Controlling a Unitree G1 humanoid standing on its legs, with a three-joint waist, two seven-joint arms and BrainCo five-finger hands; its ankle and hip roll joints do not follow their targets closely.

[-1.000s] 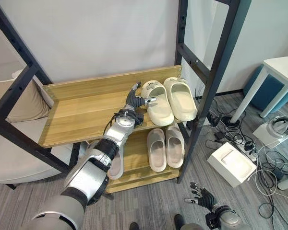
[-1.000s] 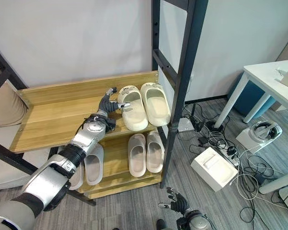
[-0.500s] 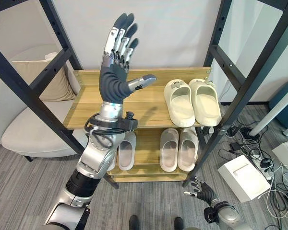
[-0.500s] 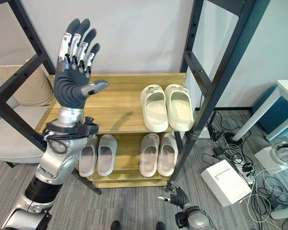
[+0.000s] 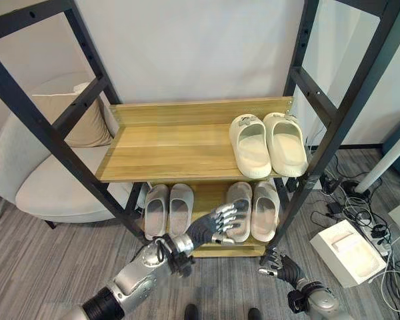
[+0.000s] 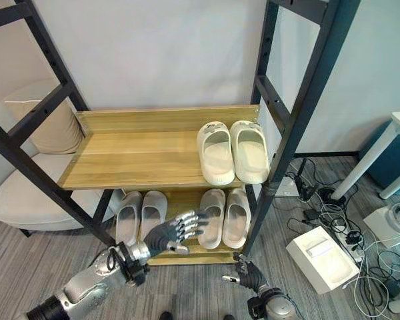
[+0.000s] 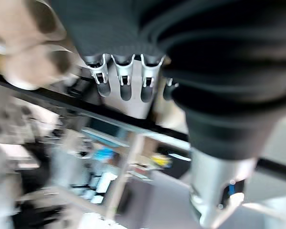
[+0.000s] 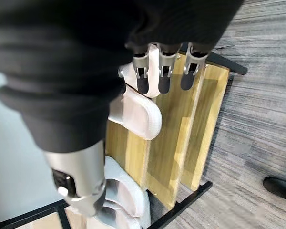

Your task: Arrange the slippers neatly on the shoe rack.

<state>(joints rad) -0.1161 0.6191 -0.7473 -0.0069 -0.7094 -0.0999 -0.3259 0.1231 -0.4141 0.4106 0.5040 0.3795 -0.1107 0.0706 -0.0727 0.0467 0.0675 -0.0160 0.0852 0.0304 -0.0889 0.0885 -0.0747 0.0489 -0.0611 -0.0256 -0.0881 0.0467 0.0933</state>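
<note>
From the head views we see the shoe rack (image 5: 187, 157), dark metal posts carrying two pale wooden shelves. A cream pair of slippers (image 5: 267, 143), smooth and rounded, sits side by side at the right end of the upper shelf. On the lower shelf stand a grey pair at the left (image 5: 168, 210) and a grey pair at the right (image 5: 253, 210). Our left hand (image 5: 213, 227) hovers in front of the lower shelf with its fingers spread wide, holding nothing. Our right hand (image 5: 280, 263) hangs low near the grey carpet floor (image 5: 40, 267), fingers loosely open and empty. The right wrist view adds the lower shelf's wood grain up close and a grey slipper's moulded toe (image 8: 136, 112). A cushioned chair (image 5: 47, 173) stands left of the rack.
</note>
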